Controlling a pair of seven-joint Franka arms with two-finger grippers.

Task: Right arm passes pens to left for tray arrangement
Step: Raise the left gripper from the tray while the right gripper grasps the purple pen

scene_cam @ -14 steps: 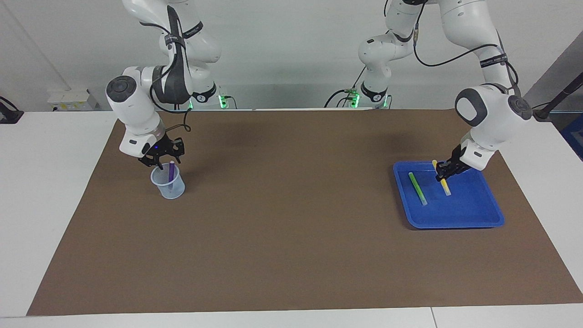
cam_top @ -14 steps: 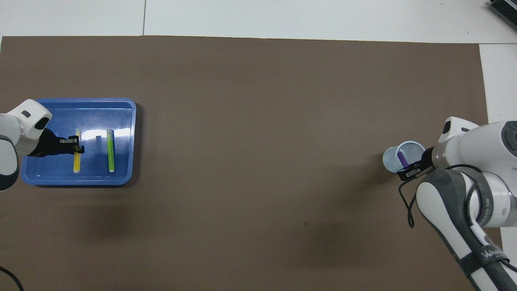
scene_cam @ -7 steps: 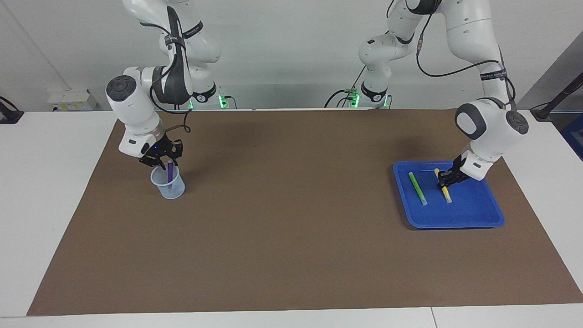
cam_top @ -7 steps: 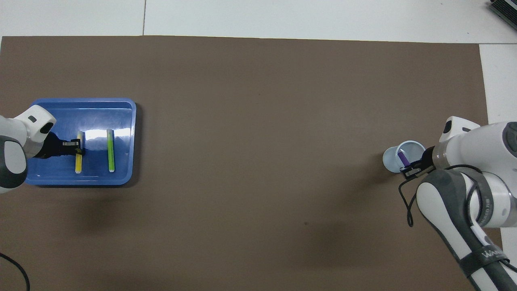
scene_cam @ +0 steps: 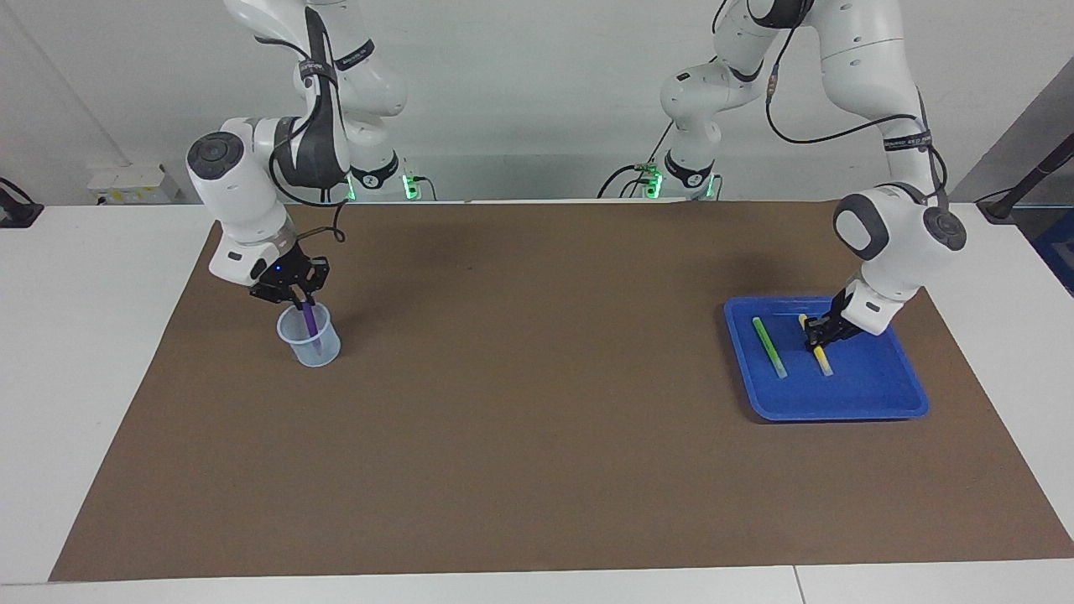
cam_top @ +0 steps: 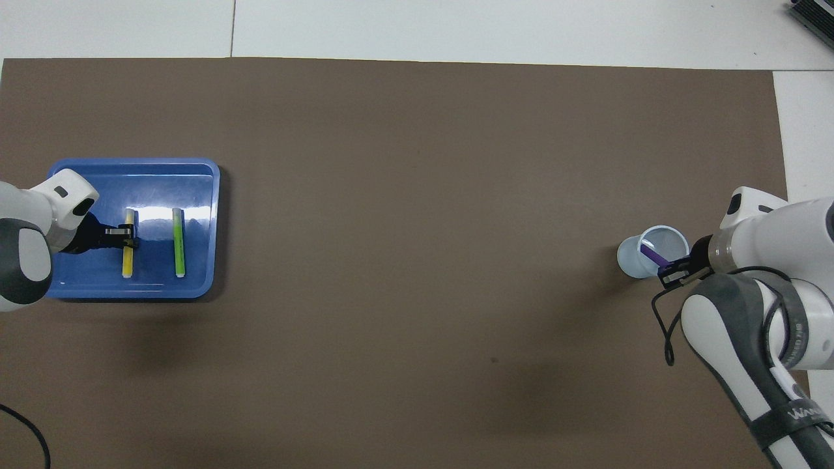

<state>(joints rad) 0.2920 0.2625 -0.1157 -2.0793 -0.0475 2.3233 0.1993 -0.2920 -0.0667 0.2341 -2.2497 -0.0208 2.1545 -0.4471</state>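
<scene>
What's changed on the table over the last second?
The right gripper closed on the purple pen standing in the cup. The left gripper, clamped on the yellow pen, lowered it onto the tray floor beside the green pen. Cup, tray and green pen stayed put.

The middle of the yellow pen (scene_cam: 815,344) is covered by the left claw (scene_cam: 812,341). The upper end of the purple pen (scene_cam: 309,323) is hidden within the right claw (scene_cam: 295,295). Both arms are cut off by the picture edges, and the counter (cam_top: 417,365) is cropped in the overhead view.
</scene>
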